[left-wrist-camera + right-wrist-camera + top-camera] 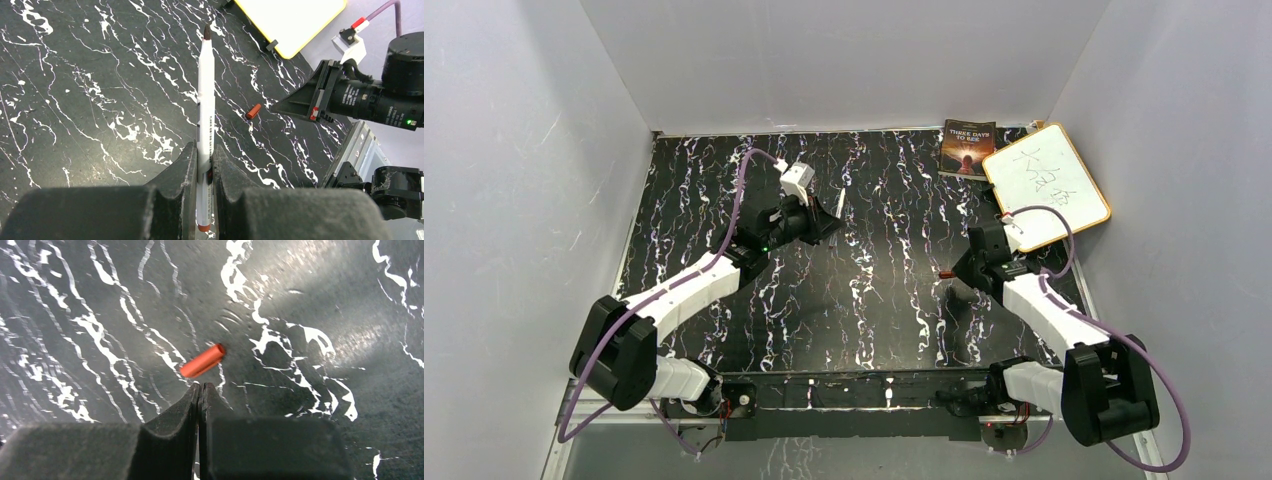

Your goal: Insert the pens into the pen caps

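Firmly pinches white pen [206, 100] in left gripper [204, 152], dark tip forward; holds jaws of right gripper [200, 389] pressed together, empty, just behind orange-red cap [202, 361] toward right edge of tabletop [874, 330].

White-and-black arms [689, 285], purple cables [740, 190]

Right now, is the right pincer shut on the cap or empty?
Shut empty: the right pincer has its fingers pressed together, and the orange-red pen cap lies on the table just beyond them.
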Robot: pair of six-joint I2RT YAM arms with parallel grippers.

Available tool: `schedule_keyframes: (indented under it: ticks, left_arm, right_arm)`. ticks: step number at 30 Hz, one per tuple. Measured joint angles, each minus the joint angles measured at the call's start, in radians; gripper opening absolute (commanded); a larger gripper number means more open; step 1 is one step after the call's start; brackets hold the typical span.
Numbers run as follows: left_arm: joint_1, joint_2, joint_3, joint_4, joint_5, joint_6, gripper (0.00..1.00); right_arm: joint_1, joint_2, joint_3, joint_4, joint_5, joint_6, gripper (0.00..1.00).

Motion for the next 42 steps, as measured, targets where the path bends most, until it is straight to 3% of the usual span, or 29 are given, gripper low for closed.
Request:
schedule_keyframes:
  ticks: [15,23,31,37,40,42]
  left_arm:
    - [0.008,-0.002,-0.002,-0.031,0.0,0.009,0.0]
    - [0.011,-0.013,-0.008,-0.04,-0.001,0.013,0.0]
    - [0.013,-0.016,-0.021,-0.043,0.0,0.013,0.0]
    - [0.013,-0.017,-0.021,-0.045,-0.002,0.016,0.0]
    - [0.013,-0.017,-0.021,-0.044,-0.002,0.016,0.0]
    - [0.013,-0.017,-0.021,-0.044,-0.002,0.016,0.0]
  right_arm:
    - [-0.001,0.119,-0.074,0.104,-0.004,-0.004,0.0]
    - [-0.005,0.212,-0.036,0.213,0.021,-0.033,0.0]
    - [-0.006,0.301,0.043,0.218,0.056,-0.087,0.0]
    - [-0.006,0.276,0.06,0.197,0.068,-0.104,0.0]
    - [-0.006,0.229,0.061,0.181,0.076,-0.11,0.18]
    - [-0.006,0.206,0.061,0.177,0.076,-0.118,0.22]
